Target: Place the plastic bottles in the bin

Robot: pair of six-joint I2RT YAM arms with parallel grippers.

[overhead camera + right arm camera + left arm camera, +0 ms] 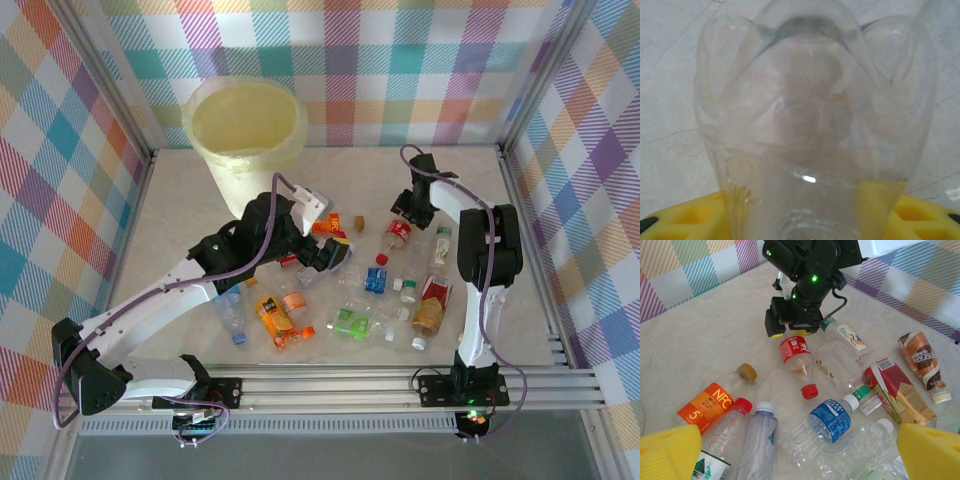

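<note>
Bin [245, 125]: stands on the bench [180, 220] at 11 o'clock from its middle, close to the far wall.

Plastic bottles [372, 283]: lie scattered on the bench at 5 o'clock from the bin, well apart from it, spreading from 8 o'clock round through 6 to 3 o'clock of the bench's middle.

Left jaws: hang above the scatter's 10 o'clock part.

Right jaws: sit at the scatter's 12 o'clock edge, astride the far bottle [398, 235], lying cap end toward 7 o'clock, with a neighbour bottle [440, 247] just beside at 3 o'clock.
</note>
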